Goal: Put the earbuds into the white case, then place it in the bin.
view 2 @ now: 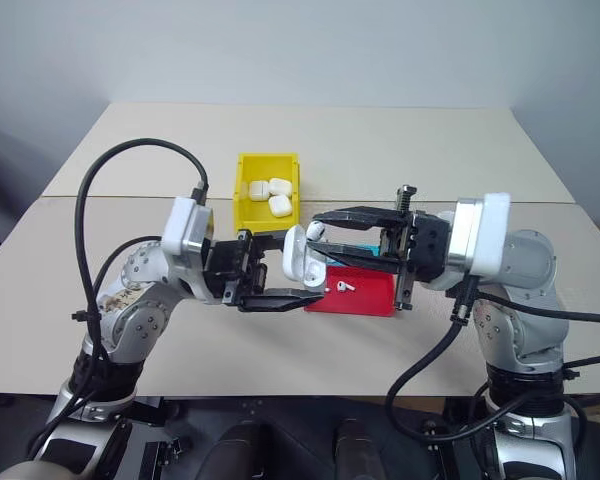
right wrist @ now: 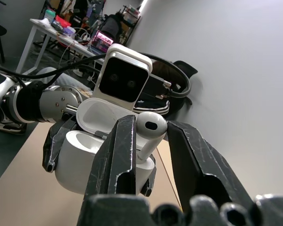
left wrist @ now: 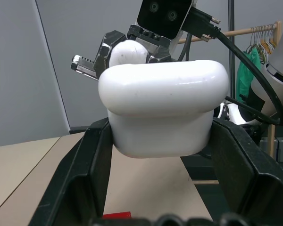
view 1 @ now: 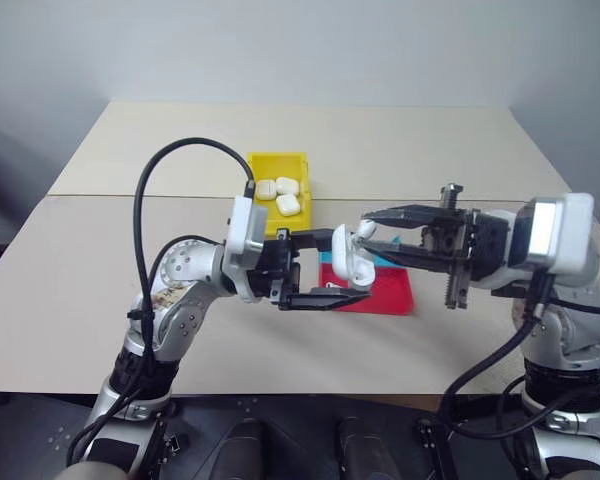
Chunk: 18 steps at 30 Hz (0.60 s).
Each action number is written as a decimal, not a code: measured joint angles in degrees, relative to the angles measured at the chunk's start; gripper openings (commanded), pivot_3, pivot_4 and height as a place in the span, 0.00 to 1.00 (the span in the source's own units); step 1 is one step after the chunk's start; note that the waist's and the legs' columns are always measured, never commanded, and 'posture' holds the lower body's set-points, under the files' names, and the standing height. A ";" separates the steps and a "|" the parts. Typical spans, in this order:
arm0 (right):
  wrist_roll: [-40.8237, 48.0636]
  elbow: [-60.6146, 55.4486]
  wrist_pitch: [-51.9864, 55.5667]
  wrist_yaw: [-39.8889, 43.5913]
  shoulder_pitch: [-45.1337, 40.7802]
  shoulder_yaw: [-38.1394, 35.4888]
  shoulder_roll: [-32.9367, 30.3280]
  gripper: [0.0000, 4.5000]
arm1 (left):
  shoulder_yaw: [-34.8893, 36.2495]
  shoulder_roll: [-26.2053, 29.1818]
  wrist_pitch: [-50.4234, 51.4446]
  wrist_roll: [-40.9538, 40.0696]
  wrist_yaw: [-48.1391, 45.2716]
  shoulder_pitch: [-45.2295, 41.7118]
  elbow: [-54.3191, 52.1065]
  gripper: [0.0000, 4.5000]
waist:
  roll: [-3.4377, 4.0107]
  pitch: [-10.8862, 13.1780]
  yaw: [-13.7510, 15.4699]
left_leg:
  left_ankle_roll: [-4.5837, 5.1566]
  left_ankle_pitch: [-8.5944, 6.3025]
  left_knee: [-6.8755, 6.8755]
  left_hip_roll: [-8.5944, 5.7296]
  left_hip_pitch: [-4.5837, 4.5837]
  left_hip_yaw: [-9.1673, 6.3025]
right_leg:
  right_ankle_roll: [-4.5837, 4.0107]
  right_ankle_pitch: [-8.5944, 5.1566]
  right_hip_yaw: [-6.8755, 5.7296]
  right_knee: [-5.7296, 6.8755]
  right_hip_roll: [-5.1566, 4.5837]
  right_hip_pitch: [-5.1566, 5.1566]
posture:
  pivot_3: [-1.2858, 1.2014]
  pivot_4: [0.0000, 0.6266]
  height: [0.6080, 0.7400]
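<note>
Nearest to us, above the front part of the tabletop [view 1: 100, 330], our left claw [view 1: 330, 268] is clamped on the white case [view 1: 344, 256], holding it in the air with its hinged lid flipped open. Facing it from the other side, our right claw [view 1: 372, 232] pinches one of the earbuds [right wrist: 150, 132] between its two black fingers, the stem pointing down at the open case, just above or perhaps touching it; we cannot tell which. Beneath and just behind the two claws lies the flat red and blue tray [view 2: 365, 295], with another earbud [view 2: 342, 285] resting on its red part. Farther back stands the yellow bin [view 1: 302, 164], upright on the tabletop, with three closed white cases [view 1: 280, 193] lying inside it. We can read no brand, label or writing on the case, the tray or the bin.
</note>
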 measured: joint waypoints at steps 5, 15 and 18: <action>-0.09 0.25 -1.14 0.71 0.20 0.41 -1.37 0.28 | -0.15 -0.25 0.00 0.37 -0.30 0.00 0.15 0.61 | 0.00 0.00 0.07 | 0.00 0.00 0.00 0.00 0.00 0.00 | 0.00 0.00 0.00 0.00 0.00 0.00 | 0.52 0.24 1.00; -1.04 1.47 -3.25 0.64 0.82 0.56 -2.35 0.63 | -0.16 -0.34 -0.02 1.21 -0.87 0.02 0.44 0.61 | 0.00 0.00 0.06 | 0.00 0.00 0.00 0.00 0.00 0.00 | 0.00 0.00 0.00 0.00 0.00 0.00 | 0.52 0.24 1.00; -1.11 1.71 -3.83 0.50 0.81 0.54 -2.37 0.87 | -0.20 -0.29 -0.02 1.55 -1.08 0.03 0.50 0.61 | 0.00 0.00 0.05 | 0.00 0.00 0.00 0.00 0.00 0.00 | 0.00 0.00 0.00 0.00 0.00 0.01 | 0.52 0.24 1.00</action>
